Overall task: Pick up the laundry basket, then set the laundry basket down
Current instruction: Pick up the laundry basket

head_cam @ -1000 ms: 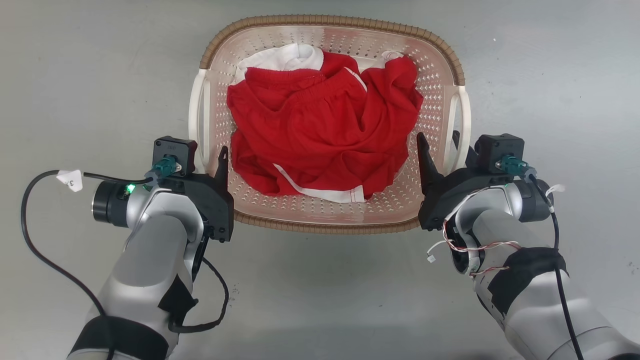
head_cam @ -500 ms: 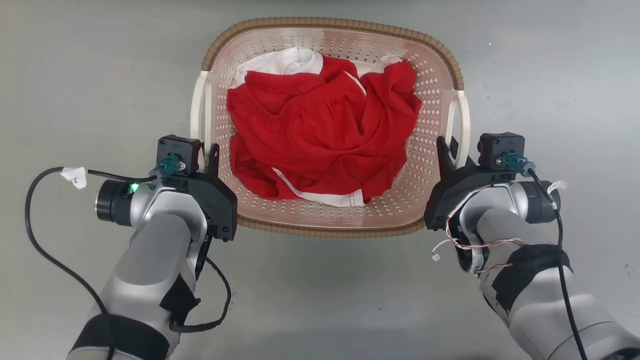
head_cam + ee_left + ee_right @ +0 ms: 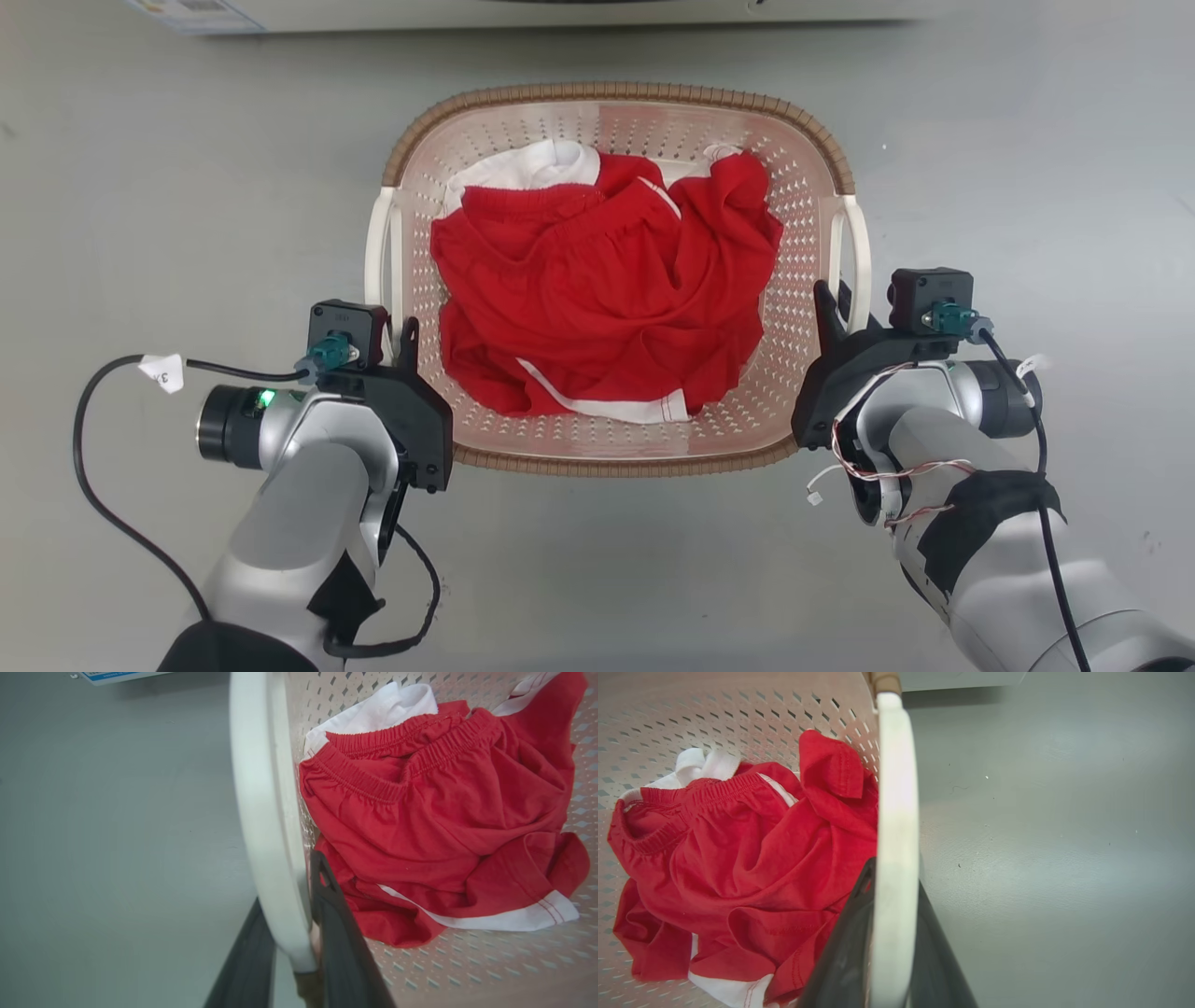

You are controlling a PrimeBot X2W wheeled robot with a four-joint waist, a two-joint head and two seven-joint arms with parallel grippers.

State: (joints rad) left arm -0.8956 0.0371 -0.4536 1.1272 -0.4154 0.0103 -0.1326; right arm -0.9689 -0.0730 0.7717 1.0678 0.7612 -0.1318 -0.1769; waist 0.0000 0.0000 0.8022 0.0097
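Note:
The laundry basket (image 3: 616,91) is pale pink-beige with perforated sides, a brown woven-look rim and two white side handles, and it is being lifted from the grey floor ahead of me. Red and white clothes (image 3: 607,299) fill it. My left gripper (image 3: 397,327) is shut on the near end of the left handle (image 3: 378,243). In the left wrist view, its fingers (image 3: 336,914) pinch that white handle (image 3: 259,788). My right gripper (image 3: 831,303) is shut on the right handle (image 3: 857,247). The right wrist view has the white handle (image 3: 896,788) running between its dark fingers (image 3: 850,952). I cannot tell whether the basket is fully off the floor yet.
Grey floor (image 3: 187,187) surrounds the basket on all sides. The edge of a pale flat object with a blue-printed label (image 3: 196,14) lies along the top of the head view, beyond the basket.
Both grippers, open astride the handles a second ago, have shut on them. The whole head view has shifted, with the basket lower in it and the pale object now in sight.

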